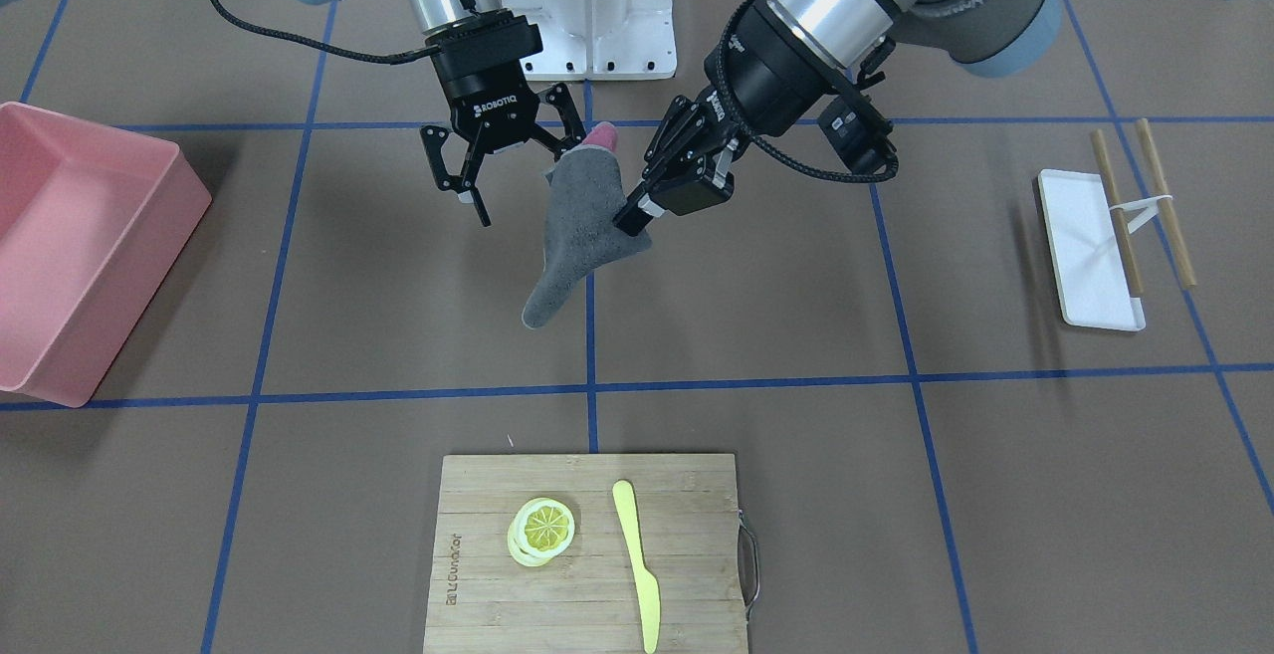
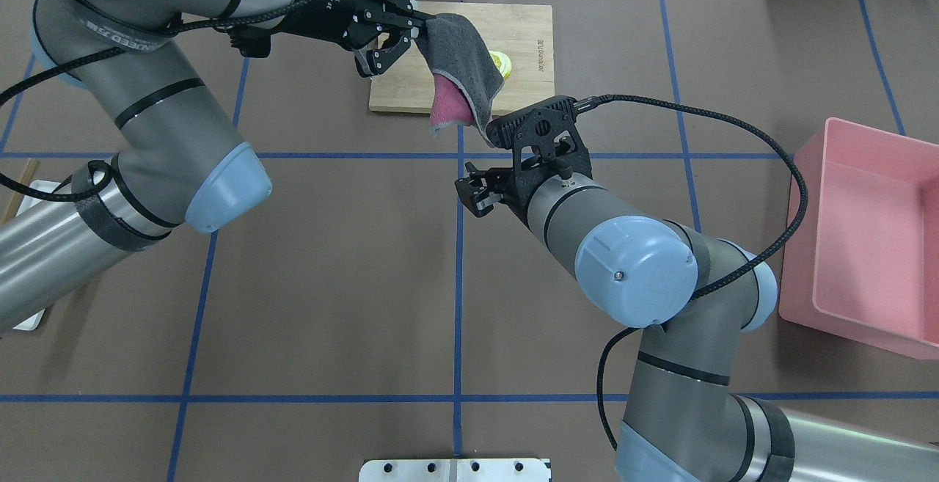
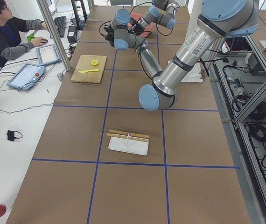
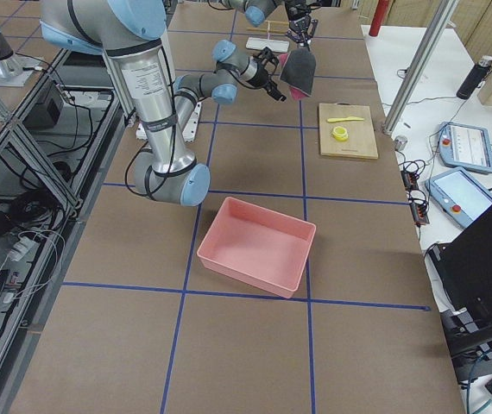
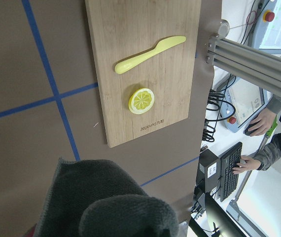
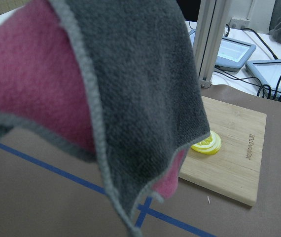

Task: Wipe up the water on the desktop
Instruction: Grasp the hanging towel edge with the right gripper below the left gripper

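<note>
A grey cloth (image 1: 577,226) with a pink underside hangs in the air above the brown desktop (image 1: 756,335), which is crossed by blue tape lines. My left gripper (image 1: 633,220) is shut on the cloth's edge; from overhead it (image 2: 417,26) holds the cloth (image 2: 462,56) over the near end of the cutting board. My right gripper (image 1: 523,176) is open beside the cloth's upper pink corner and grips nothing. The cloth (image 6: 130,74) fills the right wrist view close up. The water shows in no view.
A bamboo cutting board (image 1: 587,554) carries a lemon slice (image 1: 542,530) and a yellow knife (image 1: 637,564). A pink bin (image 1: 80,246) stands on my right. A white tray (image 1: 1090,246) with chopsticks lies on my left. A person sits at the side desk (image 3: 11,28).
</note>
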`<action>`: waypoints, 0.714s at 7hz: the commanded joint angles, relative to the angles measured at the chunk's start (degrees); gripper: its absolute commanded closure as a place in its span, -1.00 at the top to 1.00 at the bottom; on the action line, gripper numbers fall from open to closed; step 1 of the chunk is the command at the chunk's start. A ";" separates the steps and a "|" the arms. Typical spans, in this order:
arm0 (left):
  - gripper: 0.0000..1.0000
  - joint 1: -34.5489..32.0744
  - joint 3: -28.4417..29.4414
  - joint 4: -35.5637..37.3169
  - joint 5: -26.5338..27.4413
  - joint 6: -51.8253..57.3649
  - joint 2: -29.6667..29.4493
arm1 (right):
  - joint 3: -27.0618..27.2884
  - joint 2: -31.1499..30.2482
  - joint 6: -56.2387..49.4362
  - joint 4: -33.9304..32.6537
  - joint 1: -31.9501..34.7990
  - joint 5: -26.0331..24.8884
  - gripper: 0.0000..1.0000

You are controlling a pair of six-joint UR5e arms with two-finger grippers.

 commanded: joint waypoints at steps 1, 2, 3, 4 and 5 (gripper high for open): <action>-1.00 1.53 -1.62 0.00 0.06 -0.72 0.07 | -0.17 -0.03 0.19 0.07 -0.11 -0.69 0.53; -1.00 2.41 -2.85 0.00 -0.03 -0.81 0.25 | -0.17 -0.03 0.19 0.16 -0.11 -0.69 0.25; -1.00 2.68 -3.38 0.00 -0.11 -0.72 0.42 | -0.17 -0.03 0.19 0.16 -0.11 -0.69 0.13; -1.00 2.94 -3.48 0.00 -0.20 -0.72 0.51 | -0.17 -0.03 0.19 0.25 -0.11 -0.69 0.02; -1.00 2.95 -4.00 0.00 -0.29 -0.81 0.60 | -0.17 -0.03 0.19 0.25 -0.02 -0.69 -0.20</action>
